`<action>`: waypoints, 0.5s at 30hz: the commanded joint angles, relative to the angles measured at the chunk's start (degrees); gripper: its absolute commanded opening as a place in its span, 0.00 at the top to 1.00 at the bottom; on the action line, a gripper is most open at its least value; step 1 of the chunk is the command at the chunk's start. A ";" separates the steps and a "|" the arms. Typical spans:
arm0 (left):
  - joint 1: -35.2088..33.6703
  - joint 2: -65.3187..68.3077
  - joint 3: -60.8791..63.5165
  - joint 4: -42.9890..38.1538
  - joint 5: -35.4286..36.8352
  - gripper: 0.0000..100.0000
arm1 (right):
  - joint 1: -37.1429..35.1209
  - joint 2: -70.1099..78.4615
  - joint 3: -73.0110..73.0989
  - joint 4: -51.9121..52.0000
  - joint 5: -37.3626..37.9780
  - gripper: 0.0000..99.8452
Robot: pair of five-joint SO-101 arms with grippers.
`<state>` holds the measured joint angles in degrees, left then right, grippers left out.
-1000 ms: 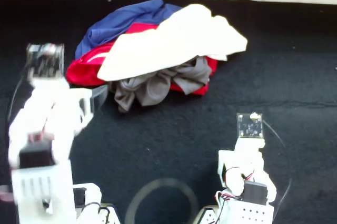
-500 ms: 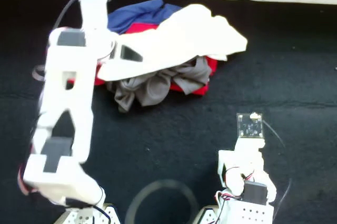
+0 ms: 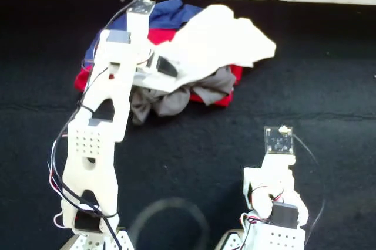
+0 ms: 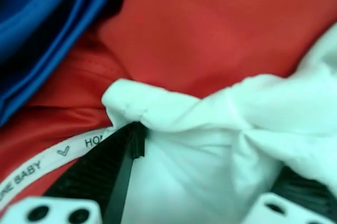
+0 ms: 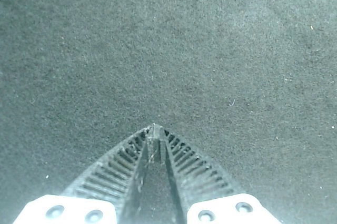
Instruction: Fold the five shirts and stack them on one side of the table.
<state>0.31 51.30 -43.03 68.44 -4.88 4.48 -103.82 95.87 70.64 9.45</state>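
one heap of four visible shirts, white shirt [image 3: 217, 39] over red shirt [image 3: 88, 77], blue shirt [image 3: 170, 12], grey shirt [image 3: 170, 100], left gripper [image 4: 208, 153] spread wide astride white cloth, right gripper [image 5: 154, 129] pinched closed above table [image 3: 205, 150]

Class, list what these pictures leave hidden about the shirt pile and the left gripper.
- Any fifth shirt: high view, white shirt, red shirt, blue shirt and grey shirt would cover it.
- Part of red shirt: high view, behind left arm.
- Hold of the left gripper: left wrist view, white shirt hides it.
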 commanded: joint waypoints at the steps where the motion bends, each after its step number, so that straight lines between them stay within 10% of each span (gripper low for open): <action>1: -1.27 2.42 -1.27 1.85 0.09 0.70 | 0.57 -0.57 7.08 0.48 -0.26 0.99; 5: -5.05 2.42 -1.63 5.27 0.09 1.00 | 0.57 -0.57 7.08 0.48 -0.26 0.99; 15: -26.33 2.42 -15.78 21.19 -0.44 0.99 | 0.57 -0.57 7.08 0.48 -0.26 0.99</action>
<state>-14.81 53.93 -53.14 84.44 -4.53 4.48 -103.82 95.87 70.64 9.45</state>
